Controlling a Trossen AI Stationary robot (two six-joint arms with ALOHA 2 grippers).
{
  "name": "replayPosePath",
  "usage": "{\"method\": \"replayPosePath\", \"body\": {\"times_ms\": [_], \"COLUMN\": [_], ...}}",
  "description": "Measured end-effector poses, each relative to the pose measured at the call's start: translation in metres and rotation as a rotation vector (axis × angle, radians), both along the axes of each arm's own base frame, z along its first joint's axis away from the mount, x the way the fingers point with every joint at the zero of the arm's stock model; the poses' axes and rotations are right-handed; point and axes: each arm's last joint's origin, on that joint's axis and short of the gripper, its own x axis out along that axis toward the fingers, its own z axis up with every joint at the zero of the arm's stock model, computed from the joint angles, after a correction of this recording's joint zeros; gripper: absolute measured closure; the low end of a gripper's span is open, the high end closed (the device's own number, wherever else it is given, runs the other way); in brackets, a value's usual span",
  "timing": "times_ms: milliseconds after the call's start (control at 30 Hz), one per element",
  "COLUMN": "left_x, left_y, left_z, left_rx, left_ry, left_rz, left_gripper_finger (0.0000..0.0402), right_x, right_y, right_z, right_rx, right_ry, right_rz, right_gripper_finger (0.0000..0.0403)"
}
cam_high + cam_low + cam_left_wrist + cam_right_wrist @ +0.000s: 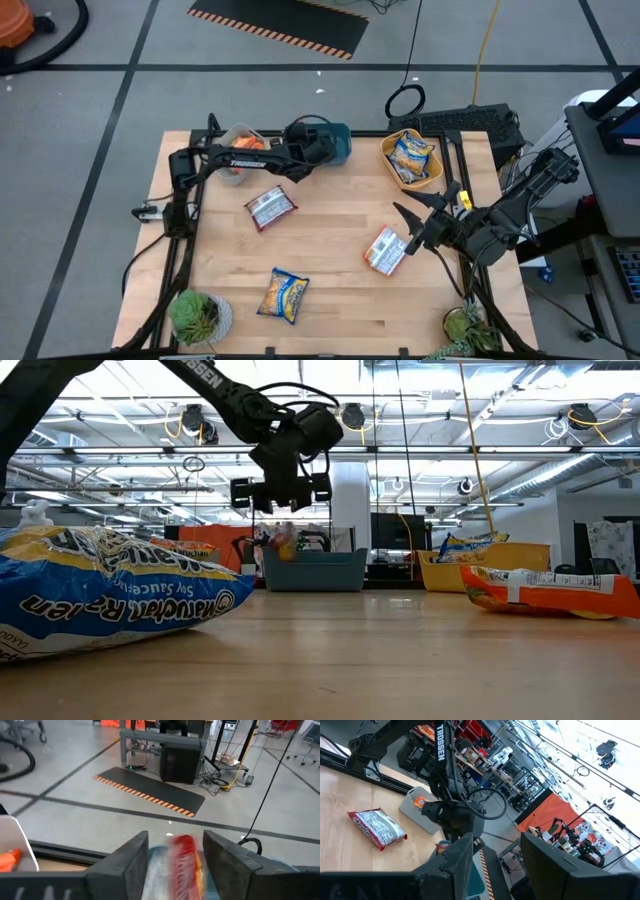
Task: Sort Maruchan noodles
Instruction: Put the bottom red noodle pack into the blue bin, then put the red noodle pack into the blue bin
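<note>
Left gripper [322, 148] reaches across to the teal tub [340, 143] at 12 o'clock, fingers parted around a silver-red packet [182, 865]. Right gripper [415, 222] raised at 3 o'clock, half open, empty.

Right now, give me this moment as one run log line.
left gripper: above teal tub, packet between fingers | right gripper: open, empty, by packet

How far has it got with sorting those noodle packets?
Partly done. The yellow tub holds yellow-blue packets and the grey tub holds orange ones. The left gripper hangs over the teal tub with a silver-red packet between its fingers. Three packets remain on the table; the right gripper waits by one.
</note>
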Motion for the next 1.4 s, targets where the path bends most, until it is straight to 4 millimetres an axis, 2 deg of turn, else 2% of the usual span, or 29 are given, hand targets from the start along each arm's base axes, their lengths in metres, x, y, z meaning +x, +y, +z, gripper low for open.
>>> {"method": "replayPosePath", "body": {"times_ms": [167, 267, 333, 433, 633, 833, 933, 1100, 1267, 1400], "left_x": [-0.003, -0.005, -0.005, -0.005, -0.018, -0.048, -0.063, -0.076, -0.071, -0.056], "left_y": [0.013, 0.019, 0.018, 0.009, -0.037, -0.092, -0.114, -0.138, -0.158, -0.171], "left_z": [0.0, -0.001, 0.005, 0.024, 0.069, 0.088, 0.09, 0.08, 0.073, 0.068], "left_rx": [-0.037, -0.077, -0.115, -0.127, -0.095, -0.172, -0.257, -0.431, -0.446, -0.403], "left_ry": [-0.05, -0.014, 0.028, 0.122, 0.429, 0.702, 0.743, 0.724, 0.643, 0.62], "left_rz": [-0.003, -0.043, -0.12, -0.262, -0.479, -0.626, -0.677, -0.689, -0.706, -0.824], "left_gripper_finger": [0.0172, 0.0162, 0.0161, 0.016, 0.016, 0.016, 0.016, 0.016, 0.016, 0.016], "right_x": [0.0, 0.0, 0.0, 0.0, 0.0, 0.0, 0.0, 0.0, 0.001, 0.001], "right_y": [0.0, 0.0, 0.0, 0.0, 0.0, 0.0, 0.0, 0.0, 0.001, 0.001], "right_z": [0.0, 0.0, 0.0, 0.0, -0.001, -0.001, -0.001, 0.0, 0.001, 0.003], "right_rx": [0.0, 0.0, 0.0, -0.002, -0.005, 0.004, 0.01, 0.028, 0.085, 0.169], "right_ry": [0.0, 0.0, 0.001, 0.002, 0.007, 0.0, -0.005, -0.021, -0.068, -0.142], "right_rz": [0.0, 0.0, 0.0, 0.001, 0.001, 0.002, 0.003, 0.002, 0.0, -0.004], "right_gripper_finger": [0.0241, 0.0241, 0.0241, 0.0241, 0.0241, 0.0241, 0.0241, 0.0241, 0.0241, 0.0241]}}
